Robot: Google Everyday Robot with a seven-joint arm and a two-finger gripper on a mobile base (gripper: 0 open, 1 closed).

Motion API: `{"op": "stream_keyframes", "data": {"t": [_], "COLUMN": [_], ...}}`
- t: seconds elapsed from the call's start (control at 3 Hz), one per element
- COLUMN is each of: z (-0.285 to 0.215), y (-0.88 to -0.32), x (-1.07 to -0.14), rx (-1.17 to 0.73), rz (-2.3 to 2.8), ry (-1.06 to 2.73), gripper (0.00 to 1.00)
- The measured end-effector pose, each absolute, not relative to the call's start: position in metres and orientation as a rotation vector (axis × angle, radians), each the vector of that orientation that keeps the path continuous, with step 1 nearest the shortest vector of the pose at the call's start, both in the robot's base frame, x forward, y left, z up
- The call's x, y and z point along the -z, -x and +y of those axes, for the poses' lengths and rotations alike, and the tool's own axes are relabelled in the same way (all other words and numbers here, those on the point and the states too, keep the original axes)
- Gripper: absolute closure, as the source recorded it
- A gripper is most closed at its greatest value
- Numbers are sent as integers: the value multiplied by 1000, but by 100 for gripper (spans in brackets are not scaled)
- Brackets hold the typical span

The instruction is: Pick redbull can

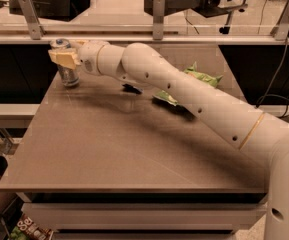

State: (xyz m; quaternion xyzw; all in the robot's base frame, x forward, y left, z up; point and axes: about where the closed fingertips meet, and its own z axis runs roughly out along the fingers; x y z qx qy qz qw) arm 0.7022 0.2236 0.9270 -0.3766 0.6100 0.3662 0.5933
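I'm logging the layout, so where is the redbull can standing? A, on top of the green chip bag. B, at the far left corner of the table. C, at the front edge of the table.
B: the redbull can stands upright at the far left corner of the table, with the gripper at its upper part.

One each, can (69, 77) at hand (64, 58), bag (204, 77), bar (131, 88)

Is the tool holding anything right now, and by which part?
The tool is at the upper half of the can, at a far corner of the table; it grips it.
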Motion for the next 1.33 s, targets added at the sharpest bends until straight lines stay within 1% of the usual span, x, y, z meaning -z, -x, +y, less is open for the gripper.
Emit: {"op": "stream_keyframes", "data": {"t": [1.33], "z": [171], "y": [-697], "x": [-1033], "rx": [-605], "rz": [1255], "ry": [975], "gripper": [100]}}
